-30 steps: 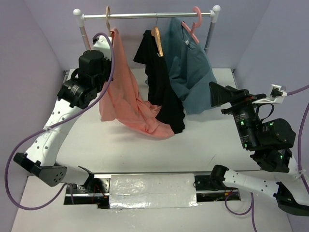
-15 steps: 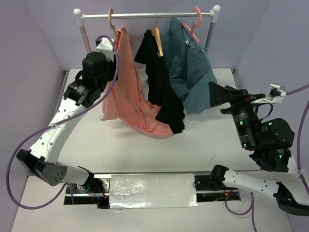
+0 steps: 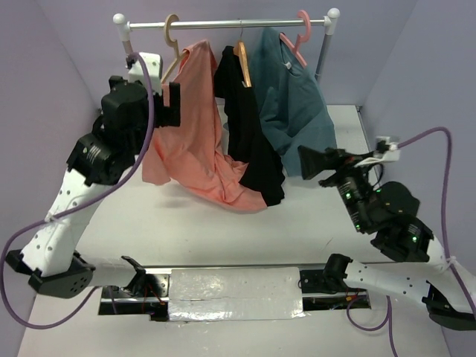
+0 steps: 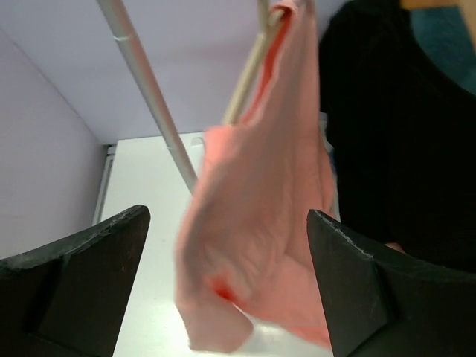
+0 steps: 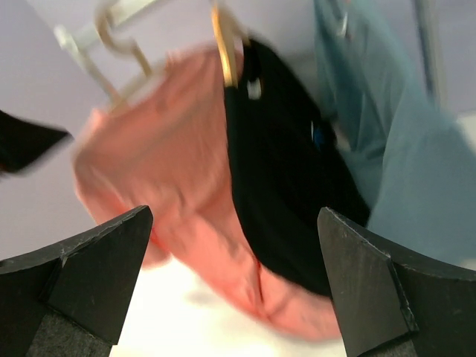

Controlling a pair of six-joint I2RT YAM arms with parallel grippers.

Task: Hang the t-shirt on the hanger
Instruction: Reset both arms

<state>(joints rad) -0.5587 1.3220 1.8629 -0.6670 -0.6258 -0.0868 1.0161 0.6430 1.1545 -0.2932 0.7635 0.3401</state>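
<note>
The white desk (image 3: 312,216) carries a clothes rail (image 3: 223,24) across its far side. The salmon t-shirt (image 3: 193,126) hangs below the rail's left part, its top draped over the pale hanger (image 3: 172,33). Its lower folds trail down and rightward under the rail's middle. A black shirt (image 3: 253,141) hangs below the rail's middle and a teal shirt (image 3: 294,111) below its right part.

The left hand (image 4: 227,214) is raised under the rail's left end, just beside the t-shirt's left edge — fingers spread wide, gripping nothing. The right hand (image 5: 234,212) sits well below the rail's right end and points at the hanging shirts, its fingers also spread wide and holding nothing.
</note>
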